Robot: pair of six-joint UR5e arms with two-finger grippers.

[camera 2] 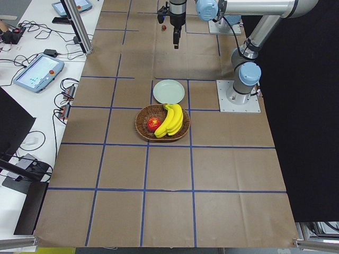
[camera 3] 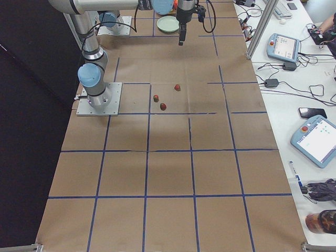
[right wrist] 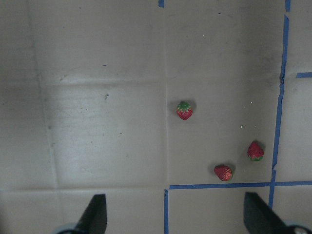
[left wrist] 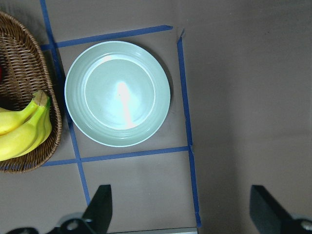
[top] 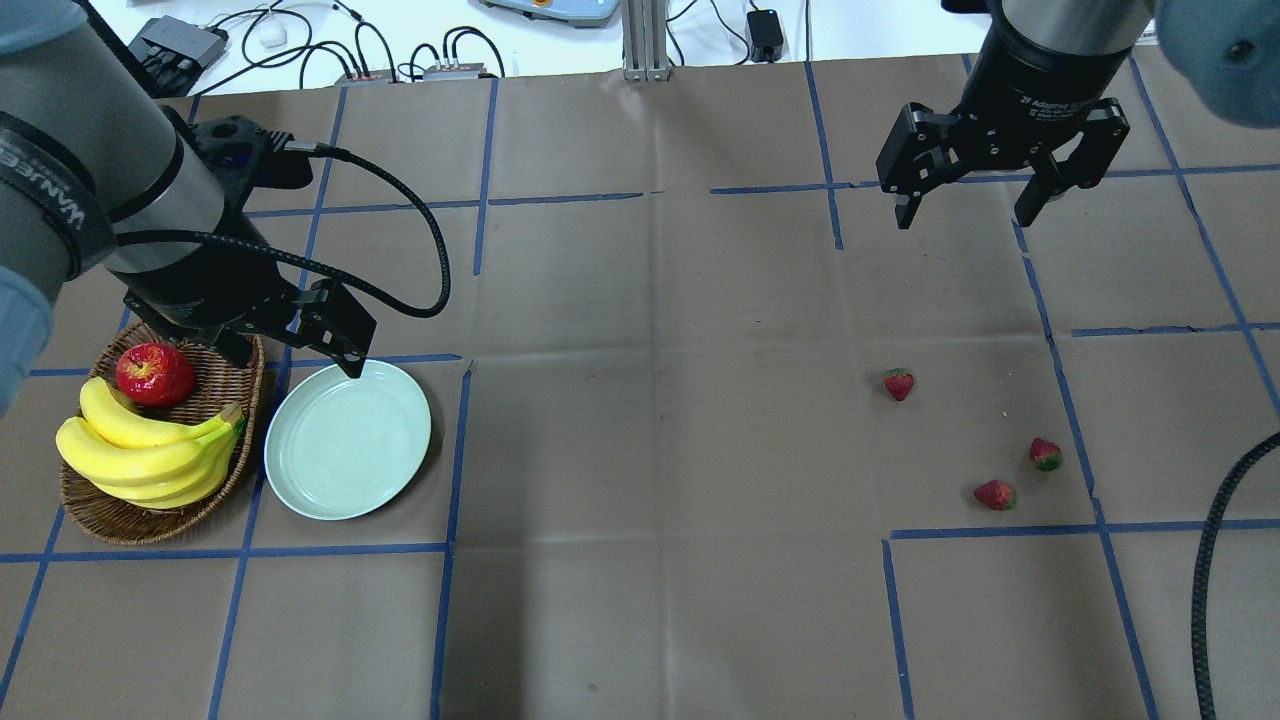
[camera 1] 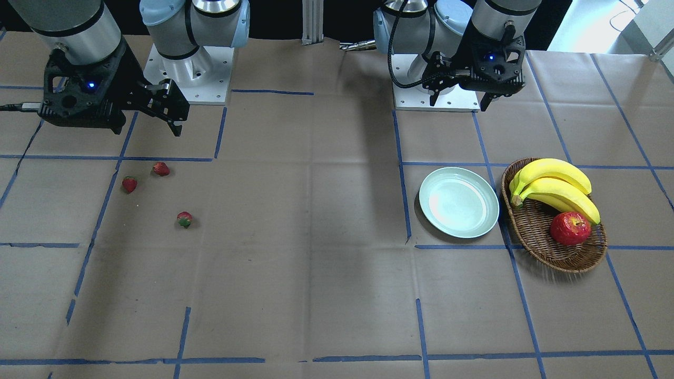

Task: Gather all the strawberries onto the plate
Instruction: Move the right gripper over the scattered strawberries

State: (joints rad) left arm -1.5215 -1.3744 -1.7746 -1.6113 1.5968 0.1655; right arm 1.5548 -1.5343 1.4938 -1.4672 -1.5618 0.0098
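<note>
1. Progress stood at 0 of 3: the plate [top: 348, 440], at the lower left of the overhead view, was bare.
2. All 3 strawberries lay on the bench [top: 660, 450] at that view's right, well apart from the plate. The first strawberry [top: 898, 383] sat alone, higher in the frame. The second strawberry [top: 1045, 455] and third strawberry [top: 995, 494] lay near each other below it, just above a blue tape line [top: 990, 532].
3. By my judgement, 3 picks and 3 carries across the bench were left.
4. The right hand [top: 966, 215] hung at the overhead view's upper right, its fingers spread wide, gripping and touching nothing.
5. The left hand [left wrist: 180, 195] hung by the plate's upper edge, near the basket [top: 150, 535] with bananas [top: 140, 450] and an apple [top: 155, 373]. It too was wide apart and empty.
</note>
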